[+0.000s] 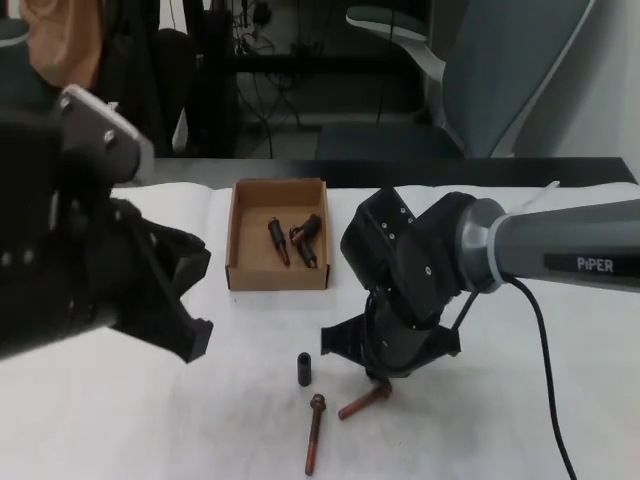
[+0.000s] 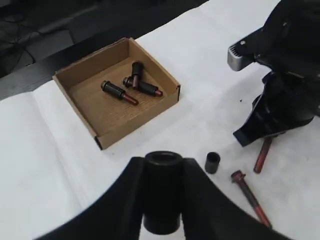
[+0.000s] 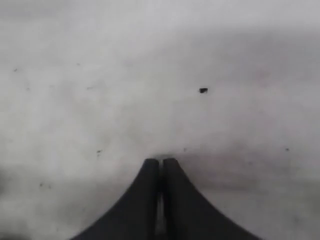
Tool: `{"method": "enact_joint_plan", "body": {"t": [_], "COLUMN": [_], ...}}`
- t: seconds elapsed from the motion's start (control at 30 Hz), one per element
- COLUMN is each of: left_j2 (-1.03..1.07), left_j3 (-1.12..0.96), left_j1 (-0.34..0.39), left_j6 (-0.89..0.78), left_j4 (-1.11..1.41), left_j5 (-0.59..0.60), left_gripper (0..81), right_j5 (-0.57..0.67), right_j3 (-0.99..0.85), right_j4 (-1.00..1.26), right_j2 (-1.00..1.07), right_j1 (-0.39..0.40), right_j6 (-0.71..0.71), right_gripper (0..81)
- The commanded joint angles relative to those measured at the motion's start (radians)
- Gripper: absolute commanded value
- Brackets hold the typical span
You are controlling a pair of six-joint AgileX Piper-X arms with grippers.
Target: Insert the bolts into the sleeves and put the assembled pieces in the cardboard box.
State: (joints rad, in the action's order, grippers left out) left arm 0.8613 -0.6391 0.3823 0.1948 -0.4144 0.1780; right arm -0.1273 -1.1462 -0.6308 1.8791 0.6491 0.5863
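Bolts (image 1: 316, 432) and sleeves (image 1: 304, 368) set out on a white sheet (image 1: 560, 420), faintly speckled, spread over a bench with a dark back edge (image 1: 450, 170). Beyond that, a dim room with a grey-blue office chair (image 1: 500, 70) and tangled cables (image 1: 260, 40) among dark furniture.

Counted: two loose reddish bolts, both flat on the sheet toward its front. One loose black sleeve, upright, just beside them. One more, the held sleeve (image 2: 162, 197), up off the sheet. One cardboard box (image 1: 278, 275) farther back, open-topped, with seemingly three assembled pieces (image 2: 119, 92) inside, two crossed and the third a little apart.

Left gripper (image 2: 162, 166) raised over the left part of the sheet, clenched on the held sleeve, open bore facing the wrist camera. Loose sleeve, bolts and box all well apart from it.

Right gripper (image 3: 161, 161) down close to the sheet, fingers pressed together with only a thin slit between. Slanted bolt (image 1: 365, 400) with one end right under this gripper, contact impossible to tell. Straight bolt (image 1: 316, 445) just beside the slanted one, nearer the front edge. Upright sleeve near the gripper, on its left in the high view. Box behind, apart from both grippers.
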Motion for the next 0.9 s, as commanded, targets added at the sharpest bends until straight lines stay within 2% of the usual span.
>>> {"method": "enact_joint_plan", "body": {"t": [0.0, 0.1, 0.13, 0.17, 0.37, 0.63, 0.8, 0.87], "left_j2": [-0.070, -0.127, -0.149, -0.169, -0.293, -0.392, -0.415, -0.417], "left_j3": [0.014, 0.013, 0.013, 0.013, 0.013, 0.013, 0.013, 0.013], "left_j1": [0.000, 0.000, 0.000, 0.000, 0.000, 0.000, 0.000, 0.000], "left_j6": [-0.038, -0.039, -0.039, -0.039, -0.039, -0.036, -0.030, -0.030], "left_j4": [0.062, 0.055, 0.051, 0.044, -0.006, -0.076, -0.129, -0.126], "left_j5": [0.008, 0.008, 0.008, 0.006, 0.003, 0.003, 0.003, 0.003], "left_gripper": [1.8, 1.8, 1.8, 1.8, 1.8, 1.8, 1.8, 1.8], "right_j5": [0.062, 0.055, 0.041, 0.037, 0.021, -0.002, -0.010, 0.001], "right_j3": [0.007, 0.007, 0.007, 0.008, 0.009, 0.009, 0.009, 0.009], "right_j4": [-0.050, -0.103, -0.126, -0.144, -0.211, -0.190, -0.189, -0.189], "right_j2": [-0.046, -0.067, -0.066, -0.066, -0.066, -0.064, -0.062, -0.062], "right_j1": [0.008, 0.008, 0.008, 0.015, 0.041, 0.046, 0.046, 0.046], "right_j6": [-0.025, 0.098, 0.127, 0.152, 0.321, 0.511, 0.577, 0.589], "right_gripper": [25.9, 57.4, 63.3, 63.8, 49.6, 48.3, 23.8, 21.8]}}
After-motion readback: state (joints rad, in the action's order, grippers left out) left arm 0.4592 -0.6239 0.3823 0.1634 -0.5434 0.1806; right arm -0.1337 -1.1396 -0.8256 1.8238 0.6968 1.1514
